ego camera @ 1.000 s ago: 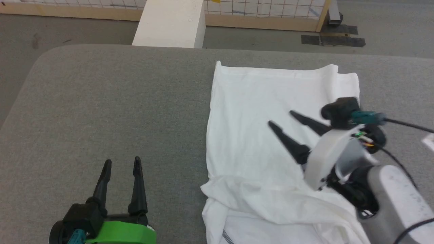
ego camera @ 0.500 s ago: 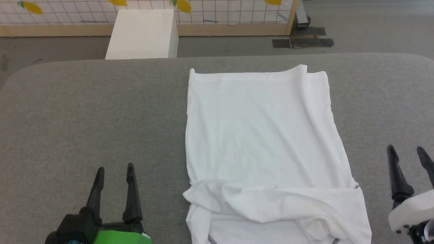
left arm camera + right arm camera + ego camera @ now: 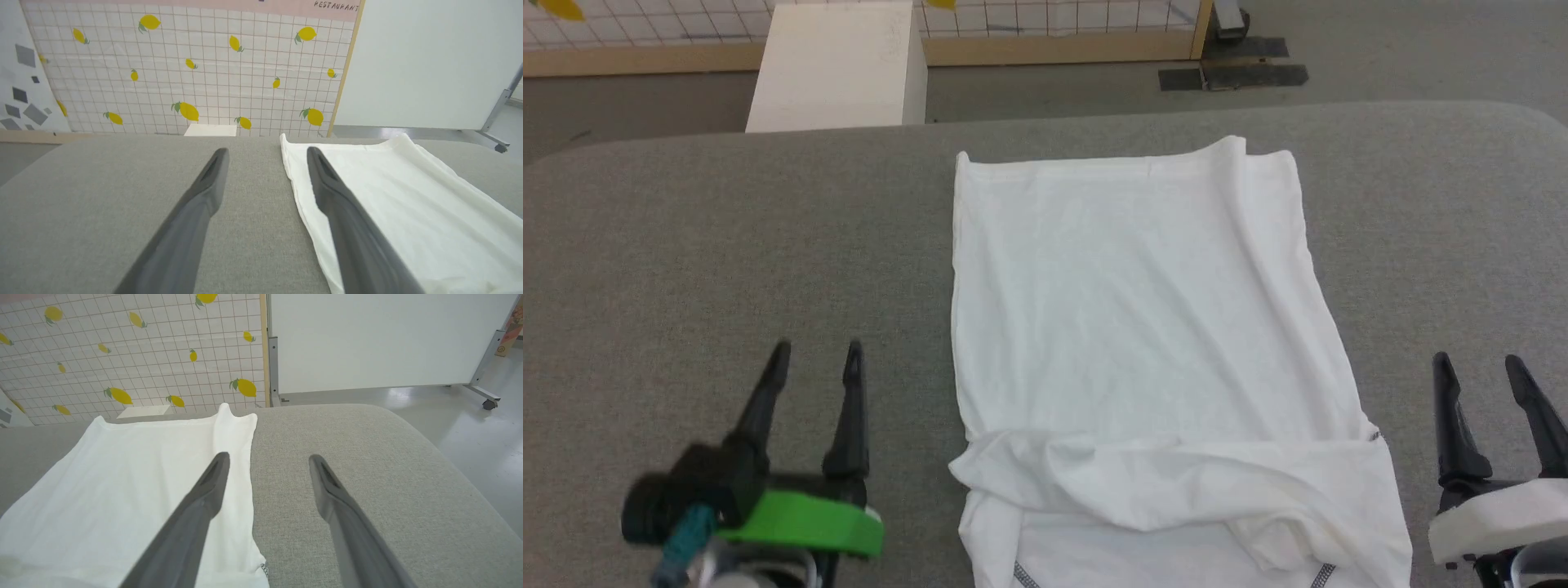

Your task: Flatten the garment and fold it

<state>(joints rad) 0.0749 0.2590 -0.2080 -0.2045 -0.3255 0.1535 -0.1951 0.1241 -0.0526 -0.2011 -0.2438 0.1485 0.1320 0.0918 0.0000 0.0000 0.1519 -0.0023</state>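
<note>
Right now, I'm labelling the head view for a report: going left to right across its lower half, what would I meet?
left gripper → garment → right gripper, both grippers open and off the cloth.

A grey fabric-covered tabletop (image 3: pixel 727 245) with rounded corners carries the white garment (image 3: pixel 1143 327), partly folded, lying right of centre.

Looks like a mock-up lab: behind the grey table (image 3: pixel 727 245), lemon-print backdrop (image 3: pixel 184 81) (lettered "RESTAURANT") and wheeled white partition (image 3: pixel 388 339).
</note>
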